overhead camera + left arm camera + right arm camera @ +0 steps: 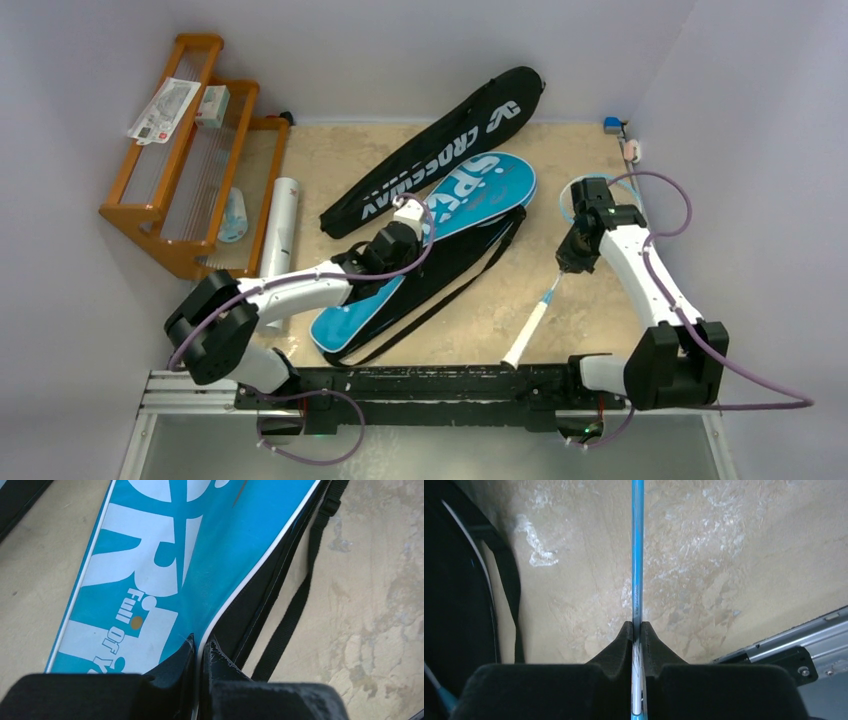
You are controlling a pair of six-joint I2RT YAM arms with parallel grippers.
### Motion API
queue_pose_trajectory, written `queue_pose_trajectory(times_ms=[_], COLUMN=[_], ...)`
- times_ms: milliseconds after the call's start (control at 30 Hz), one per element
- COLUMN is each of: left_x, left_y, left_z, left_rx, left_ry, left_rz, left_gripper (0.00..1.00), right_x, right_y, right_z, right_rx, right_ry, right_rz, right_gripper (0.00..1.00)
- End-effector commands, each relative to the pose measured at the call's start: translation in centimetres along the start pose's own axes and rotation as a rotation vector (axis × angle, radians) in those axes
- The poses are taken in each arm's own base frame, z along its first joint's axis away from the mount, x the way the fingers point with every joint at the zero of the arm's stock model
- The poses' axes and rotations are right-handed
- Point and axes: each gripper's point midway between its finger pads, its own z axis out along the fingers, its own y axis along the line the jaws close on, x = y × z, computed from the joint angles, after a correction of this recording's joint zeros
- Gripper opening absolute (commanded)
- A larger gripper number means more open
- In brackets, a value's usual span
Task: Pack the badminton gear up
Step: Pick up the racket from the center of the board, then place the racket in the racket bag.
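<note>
Where the left gripper [200,645] stood: over the middle of the blue cover [165,555], at its right-hand edge.
Left fingers [175,662]: pressed together on the cover's white-piped edge, which ran up between them.
Blue cover: lay slantwise on the table [330,160], wide end far, narrow end near; a black underside showed along its right side.
Strap [290,620]: black, trailing on the table just beside that right side.
Black cover [440,150]: lay flat just beyond the blue one, slanted the same way.
Right gripper [637,627]: clamped on the thin blue shaft of the racket [637,540].
Racket: stood to the right of the blue cover, white handle aimed at the near rail [450,385], hoop partly hidden behind the right wrist; whether the handle touched the table I could not tell.
White tube [283,215]: lay at the left, against the foot of the orange rack [190,150], well apart from both grippers.
Orange rack: stood in the far left corner, with packets [165,108] on top.
</note>
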Motion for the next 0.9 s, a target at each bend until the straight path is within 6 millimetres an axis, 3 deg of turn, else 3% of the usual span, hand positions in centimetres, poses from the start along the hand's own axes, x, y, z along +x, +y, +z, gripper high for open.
queue_pose_trajectory(times_ms=[0, 300, 600, 867], left_x=[-4.0, -6.9, -10.2, -11.8], left_y=[-3.0, -5.2, -6.2, -6.6], left_z=[0.6, 4.6, 8.0, 10.2], left_rx=[0.076, 0.033, -0.011, 0.013], left_ry=[-0.043, 0.018, 0.019, 0.02], left_rz=[-0.06, -0.034, -0.026, -0.033], left_gripper=[0.0, 0.0, 0.0, 0.0], right_x=[2.2, 5.4, 6.7, 7.9], right_y=[-1.0, -1.8, -3.9, -1.7], right_z=[-2.4, -5.9, -8.6, -11.0], right_rx=[-0.004, -0.069, -0.056, -0.254], right_ry=[0.051, 0.053, 0.037, 0.065], right_rz=[-0.054, -0.166, -0.193, -0.252], right_gripper=[0.0, 0.0, 0.0, 0.0])
